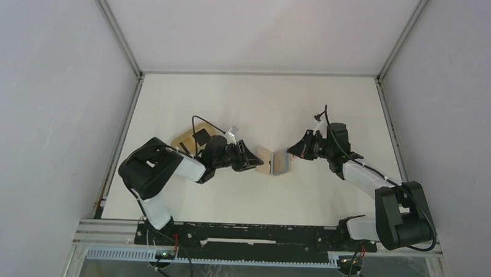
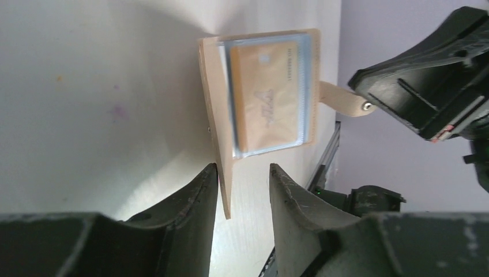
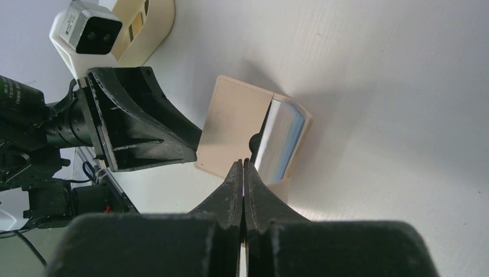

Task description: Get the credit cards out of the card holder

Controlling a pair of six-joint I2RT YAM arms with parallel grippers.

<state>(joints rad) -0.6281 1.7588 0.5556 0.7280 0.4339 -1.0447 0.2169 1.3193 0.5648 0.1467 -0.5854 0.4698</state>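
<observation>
- The card holder stands open near the middle of the table, a tan credit card showing behind its clear sleeve.
- The left fingers, partly open, straddle one flap's edge without clamping it.
- The right fingers, pressed shut, sit just beside the closing tab.

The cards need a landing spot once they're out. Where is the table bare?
Bare: the far table between card holder and back wall, and the near strip before the arm bases. Crowded: the middle, where left gripper and right gripper flank the holder, wooden tray further left.
</observation>
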